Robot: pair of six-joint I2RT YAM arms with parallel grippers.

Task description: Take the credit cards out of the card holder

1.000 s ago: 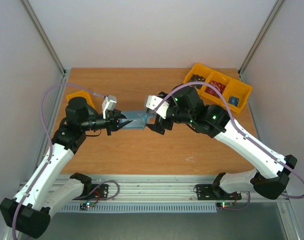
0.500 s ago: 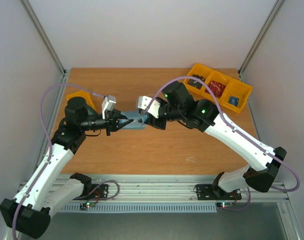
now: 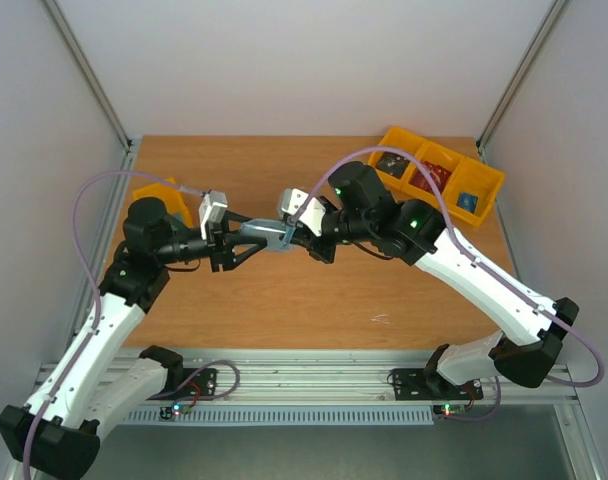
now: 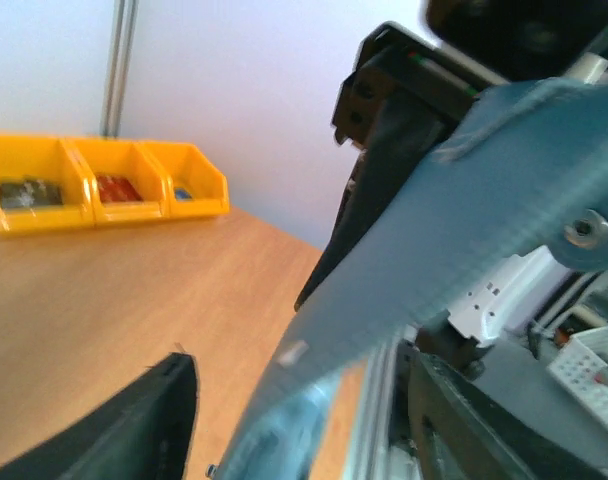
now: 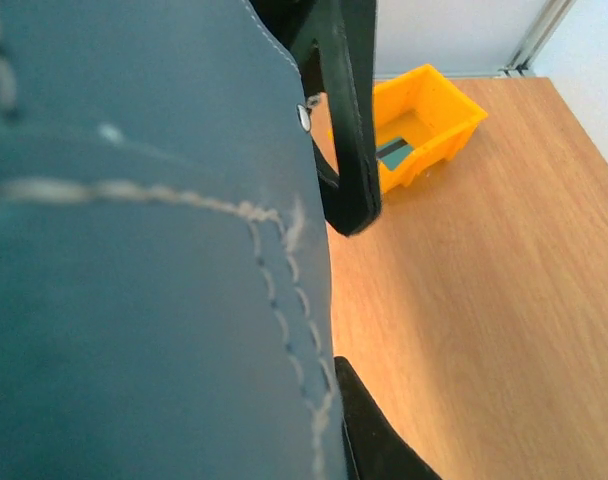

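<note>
The right gripper [image 3: 287, 236] pinches the right end of the card holder [image 3: 259, 236] and holds it off the worktop [image 3: 314, 300], roughly midway between the left and right edges. The left gripper [image 3: 227, 247] stands spread around the wallet's left end, with one of its fingers [image 4: 134, 430] plainly clear of it. A row of yellow bins [image 3: 444, 175] sits in the far right corner, and a single yellow bin [image 3: 159, 195] sits by the left edge.

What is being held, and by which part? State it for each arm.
The right gripper pinches the card holder between its fingers at the end nearer that arm. The left gripper has its fingers apart around the other end, not gripping it.
</note>
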